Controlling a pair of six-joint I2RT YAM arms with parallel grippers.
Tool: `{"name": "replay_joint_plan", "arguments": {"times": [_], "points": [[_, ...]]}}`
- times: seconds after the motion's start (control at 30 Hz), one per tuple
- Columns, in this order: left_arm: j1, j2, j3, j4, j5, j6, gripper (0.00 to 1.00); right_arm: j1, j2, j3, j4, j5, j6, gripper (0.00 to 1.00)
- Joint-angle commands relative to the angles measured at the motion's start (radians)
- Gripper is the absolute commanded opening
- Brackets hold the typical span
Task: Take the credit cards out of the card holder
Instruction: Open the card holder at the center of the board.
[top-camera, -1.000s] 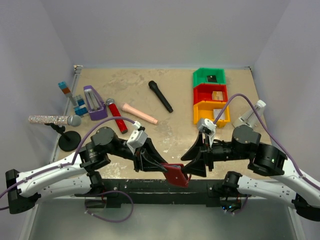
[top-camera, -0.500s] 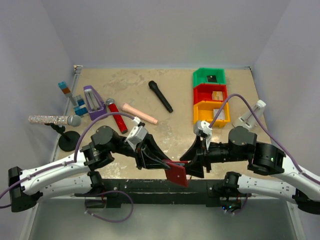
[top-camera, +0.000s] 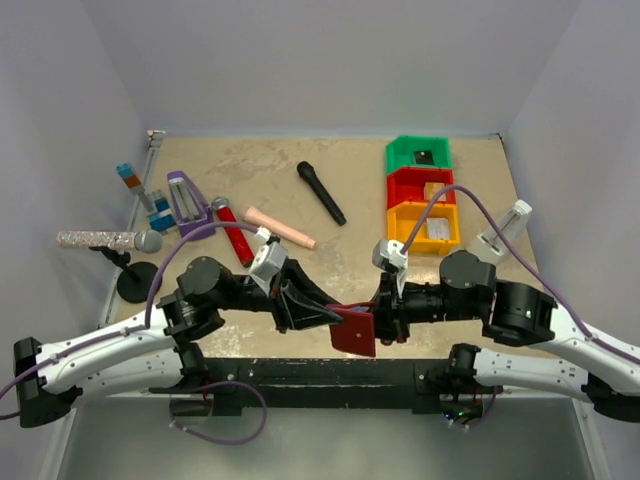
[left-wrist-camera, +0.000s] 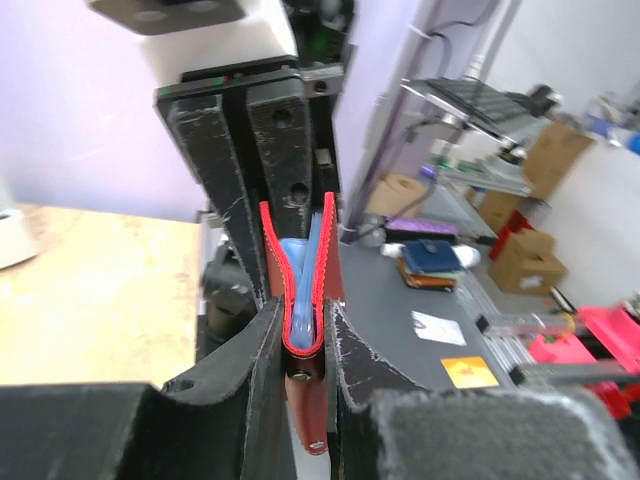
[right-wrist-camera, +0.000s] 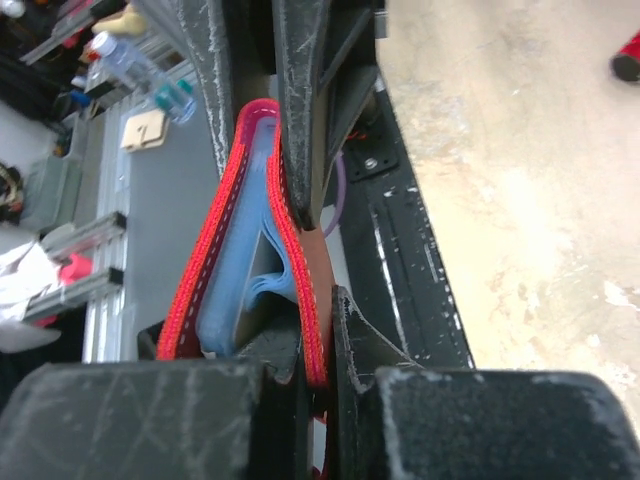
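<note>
The dark red card holder (top-camera: 354, 332) hangs in the air over the table's near edge, between both grippers. My left gripper (top-camera: 334, 317) is shut on its folded end, with the red tab below the jaws (left-wrist-camera: 305, 352). The card holder (left-wrist-camera: 304, 262) gapes slightly and shows pale blue sleeves. My right gripper (top-camera: 379, 325) is shut on one red cover of the card holder (right-wrist-camera: 312, 300), with one finger inside against the sleeves (right-wrist-camera: 318, 345). No card shows inside. Credit cards lie in the bins: a black one (top-camera: 425, 157), a tan one (top-camera: 434, 190) and a silver-grey one (top-camera: 437, 230).
Green (top-camera: 405, 160), red (top-camera: 404, 187) and yellow (top-camera: 403, 222) bins stand at the back right. A black microphone (top-camera: 321, 193), a red microphone (top-camera: 236, 240), a pink cylinder (top-camera: 280, 227) and a purple holder (top-camera: 187, 205) lie at the back left. A microphone on a stand (top-camera: 105, 240) is at far left.
My right gripper has closed from open onto the holder's cover. My left gripper and the holder have shifted slightly away from the table's near edge.
</note>
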Motion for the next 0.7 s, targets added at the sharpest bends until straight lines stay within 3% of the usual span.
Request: {"name": "replay_joint_plan", "arguments": {"times": [0.0,0.07,0.2,0.37,0.47,0.67], "points": [[0.002,-0.126,-0.01,-0.088,-0.308,0.087,0.34,0.002,-0.014,0.039,-0.064,0.144,0.011,0.0],[0.002,-0.171,-0.027,-0.161,-0.464,0.082,0.61,0.002,-0.002,0.066,-0.133,0.237,0.012,0.0],[0.002,-0.217,-0.052,-0.287,-0.728,-0.045,0.9,0.002,0.072,0.155,-0.298,0.444,0.04,0.0],[0.002,-0.145,0.014,-0.412,-0.753,-0.122,1.0,0.002,0.149,0.21,-0.384,0.6,0.094,0.0],[0.001,-0.061,0.057,-0.504,-0.756,-0.189,1.0,0.002,0.202,0.243,-0.446,0.682,0.15,0.0],[-0.002,-0.025,-0.02,-0.365,-0.704,-0.237,1.0,0.002,0.221,0.247,-0.466,0.722,0.215,0.0]]}}
